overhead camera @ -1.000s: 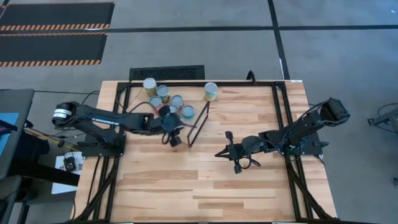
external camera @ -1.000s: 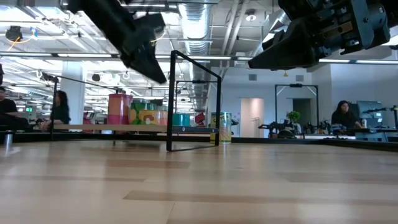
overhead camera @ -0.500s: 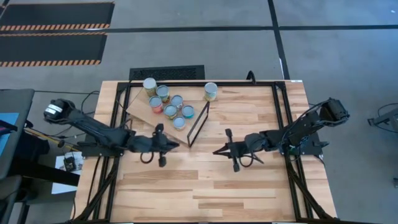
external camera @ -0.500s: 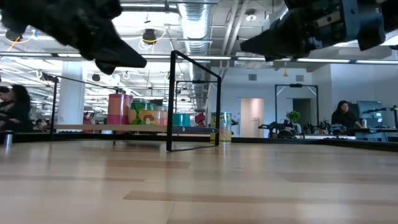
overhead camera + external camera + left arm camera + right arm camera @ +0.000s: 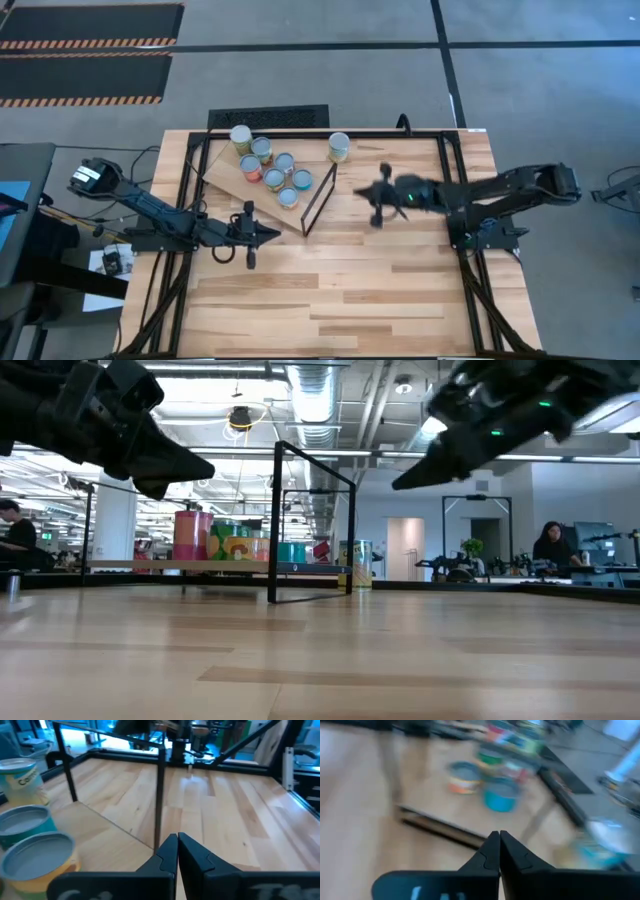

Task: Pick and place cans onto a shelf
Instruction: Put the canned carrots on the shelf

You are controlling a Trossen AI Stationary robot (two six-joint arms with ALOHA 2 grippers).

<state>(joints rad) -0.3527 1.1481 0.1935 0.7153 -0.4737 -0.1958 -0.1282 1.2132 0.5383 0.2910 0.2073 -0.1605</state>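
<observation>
1. The cans, small tins with silvery round tops: seven of them (image 5: 271,165) stand clustered on the light plywood shelf board (image 5: 225,173) at the far left of your striped butcher-block surface (image 5: 380,290); one yellow-green labelled can (image 5: 339,147) stands apart on the surface, past the thin black metal frame (image 5: 318,198) at the board's end.
2. In the low view you see the cluster (image 5: 235,545) side by side on the board, and the lone can (image 5: 360,564) just beyond the frame (image 5: 310,520).
3. Your left pincer (image 5: 252,236) hangs over the surface just in front of the shelf, near the frame's near foot. Its wrist view shows the fingers (image 5: 167,852) pressed together with nothing between them, the frame's post (image 5: 160,795) ahead and three silver-topped cans (image 5: 32,845) to the side.
4. Your right pincer (image 5: 377,196) hangs over the surface beside the frame, near the lone can. Its wrist view shows the fingers (image 5: 492,851) closed and empty, pointing toward a blurred blue can (image 5: 501,795) and others on the board.
</observation>
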